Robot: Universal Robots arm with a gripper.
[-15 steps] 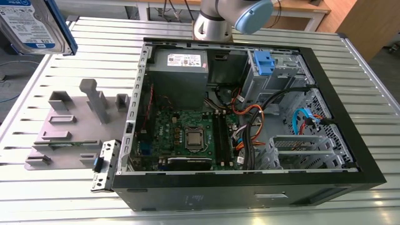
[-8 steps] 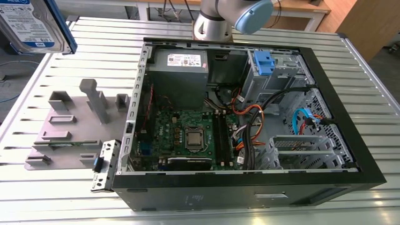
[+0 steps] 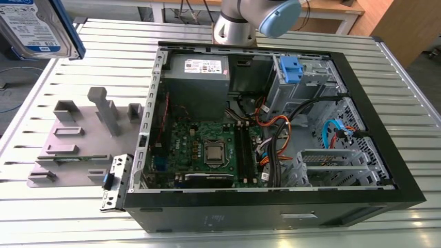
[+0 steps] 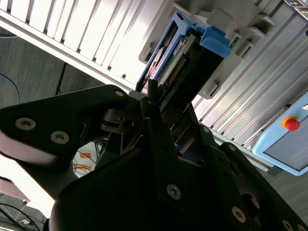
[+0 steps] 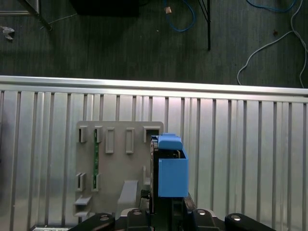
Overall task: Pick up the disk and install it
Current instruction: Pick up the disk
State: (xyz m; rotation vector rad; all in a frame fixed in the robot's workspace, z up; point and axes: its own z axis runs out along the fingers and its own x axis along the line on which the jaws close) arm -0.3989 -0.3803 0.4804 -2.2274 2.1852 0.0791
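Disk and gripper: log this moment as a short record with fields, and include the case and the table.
disk: silver drive in a blue carrier frame, lifted off the table, at the exterior view's upper left
gripper: shut on the disk
holder plate: grey, slotted, flat on the table, to the exterior view's left of the case
computer case: open, lying on its side, motherboard exposed
blue bracket: inside the case, at its far end
table: slatted metal
task state: disk picked up, not yet in the case
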